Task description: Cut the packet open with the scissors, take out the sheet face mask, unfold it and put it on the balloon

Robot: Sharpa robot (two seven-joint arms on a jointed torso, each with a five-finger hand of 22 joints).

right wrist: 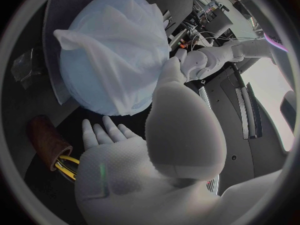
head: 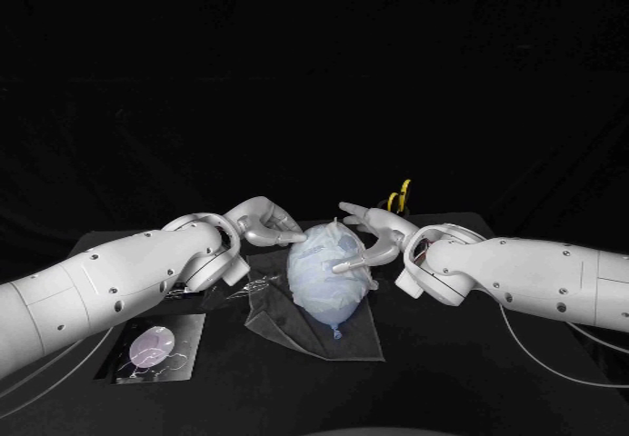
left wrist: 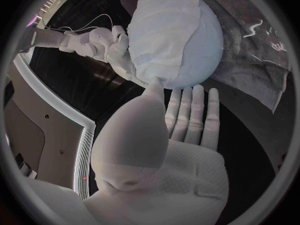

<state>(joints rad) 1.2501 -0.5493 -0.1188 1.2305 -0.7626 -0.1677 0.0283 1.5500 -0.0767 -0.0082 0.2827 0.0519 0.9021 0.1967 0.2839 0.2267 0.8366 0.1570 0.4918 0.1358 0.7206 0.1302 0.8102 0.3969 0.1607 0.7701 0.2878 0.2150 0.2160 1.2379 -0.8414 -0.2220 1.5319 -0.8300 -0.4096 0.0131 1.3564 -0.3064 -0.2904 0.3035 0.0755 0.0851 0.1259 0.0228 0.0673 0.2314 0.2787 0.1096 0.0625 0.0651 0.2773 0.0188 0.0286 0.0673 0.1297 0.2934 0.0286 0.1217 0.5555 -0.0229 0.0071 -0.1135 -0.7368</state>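
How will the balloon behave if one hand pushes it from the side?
The balloon is rounded and rests on a dark grey cloth, so it would probably roll or slide away. It looks air-filled, so likely very light and yielding. The sheet mask only drapes over it in folds, so it may slip off.

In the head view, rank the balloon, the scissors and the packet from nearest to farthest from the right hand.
1. The balloon, in the middle, touching the right hand.
2. The scissors, just behind that hand, on the far right side.
3. The packet, well away at the near left.
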